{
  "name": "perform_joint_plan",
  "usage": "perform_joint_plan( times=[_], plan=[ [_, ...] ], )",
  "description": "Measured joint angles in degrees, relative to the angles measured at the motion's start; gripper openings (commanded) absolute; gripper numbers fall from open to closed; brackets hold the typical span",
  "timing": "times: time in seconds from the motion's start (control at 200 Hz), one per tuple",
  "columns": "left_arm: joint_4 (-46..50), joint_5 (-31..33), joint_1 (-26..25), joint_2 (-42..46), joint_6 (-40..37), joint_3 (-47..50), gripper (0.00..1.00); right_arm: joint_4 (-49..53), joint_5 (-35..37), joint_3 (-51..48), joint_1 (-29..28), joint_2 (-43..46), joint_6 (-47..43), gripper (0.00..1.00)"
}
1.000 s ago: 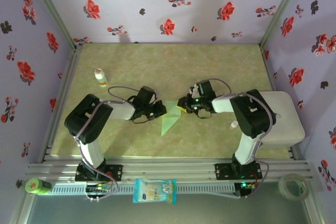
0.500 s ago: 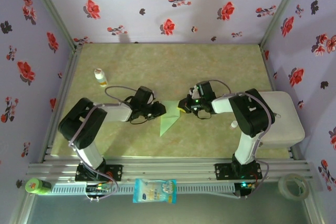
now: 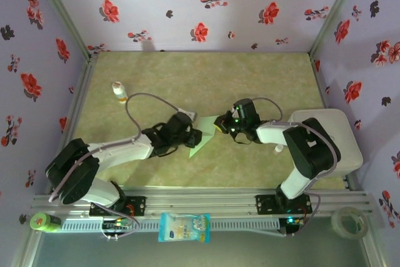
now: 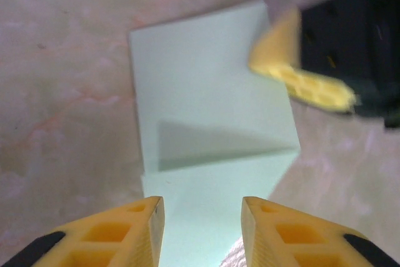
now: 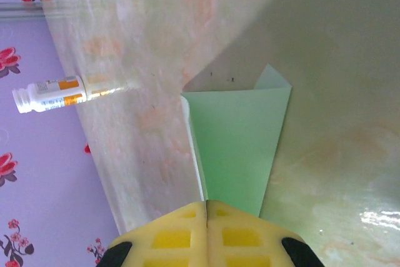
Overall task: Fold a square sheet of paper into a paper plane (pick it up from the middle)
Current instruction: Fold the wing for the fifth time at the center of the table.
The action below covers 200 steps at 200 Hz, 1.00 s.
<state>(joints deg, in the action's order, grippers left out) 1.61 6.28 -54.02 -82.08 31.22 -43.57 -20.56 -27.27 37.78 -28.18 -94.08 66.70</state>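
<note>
Our left gripper [image 4: 201,207] is open. Its two yellow fingers sit apart, low over the paper [image 4: 206,110], on the side that faces the bottle [image 3: 119,92]. Our right gripper [image 5: 206,207] is closed, and we think it pinches the paper's edge on the side away from the bottle. The paper lies on the table [image 3: 250,73], well apart from the bottle and nearer to our arm bases than the bottle is. It is already folded, with one flap lying over the rest.

We think the paper is very light and thin. It bends at a touch, and it can tear or crumple if we squeeze or pull hard. It may also slide on the smooth table. So a soft pinch near the middle looks best, across a folded edge where two layers make it a bit stiffer. One gripper should pin it while the other folds.

The folded edges look straight and sharp. The corners are loose and can catch. There is bare table all around the paper, and the bottle is not in our way.
</note>
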Motion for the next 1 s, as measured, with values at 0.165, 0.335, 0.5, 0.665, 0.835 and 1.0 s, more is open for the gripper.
perform_joint_plan(
  times=[0.165, 0.335, 0.5, 0.665, 0.835, 1.0],
  plan=[
    [0.7, 4.2, -4.0, 0.5, -8.1, 0.4, 0.43, 1.0, 1.9, 0.0, -0.4, 0.4, 2.0, 0.01],
    [2.3, 2.5, -4.4, -3.3, -11.3, -1.6, 0.45, 1.2, 2.1, 0.0, -0.4, 0.4, 3.0, 0.02],
    [3.5, 1.2, -5.0, -7.2, -12.8, -2.7, 0.48, 1.2, 2.1, 0.0, -0.4, 0.4, 3.4, 0.02],
    [3.7, 0.5, -5.2, -8.6, -13.4, -3.5, 0.49, 1.2, 2.1, 0.0, -0.4, 0.3, 3.8, 0.03],
    [3.7, 0.9, -5.8, -11.5, -13.4, -5.6, 0.48, 1.2, 2.1, 0.0, -0.5, 0.3, 4.1, 0.03],
    [3.9, 4.0, -7.2, -14.0, -13.1, -5.9, 0.47, 1.2, 2.1, 0.0, -0.5, 0.3, 4.4, 0.03]
  ],
)
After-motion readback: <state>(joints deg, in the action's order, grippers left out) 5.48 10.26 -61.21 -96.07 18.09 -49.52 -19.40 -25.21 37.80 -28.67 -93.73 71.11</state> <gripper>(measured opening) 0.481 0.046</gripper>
